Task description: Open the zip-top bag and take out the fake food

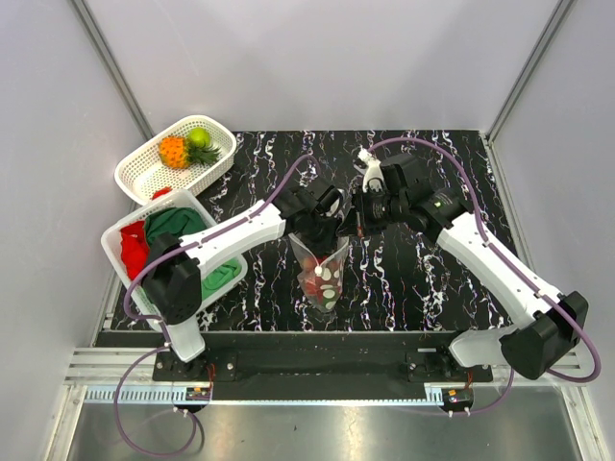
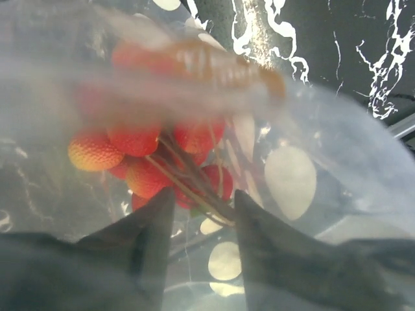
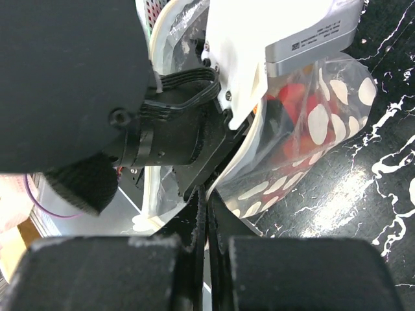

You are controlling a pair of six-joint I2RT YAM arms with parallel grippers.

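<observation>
The zip-top bag [image 1: 327,279] is held up at the middle of the table [image 1: 404,279], with red bumpy fake food [image 2: 142,142] bunched inside. The right gripper [image 3: 204,201] is pinched on its upper edge. The left gripper [image 2: 204,194] is spread apart down inside the bag, at the fake food. A far-left basket [image 1: 149,175] holds a pineapple [image 1: 173,151] and a green fruit [image 1: 199,137]. A nearer basket [image 1: 109,235] holds a red cloth [image 1: 135,248] and a green cloth [image 1: 183,223].

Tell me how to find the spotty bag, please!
Find the black marbled table; in its middle, the left pincer and right pincer meet. The zip-top bag sits right by them, on the near side. It is the only see-through thing, with white dots and red fake food inside, unlike the white baskets at the left.
</observation>
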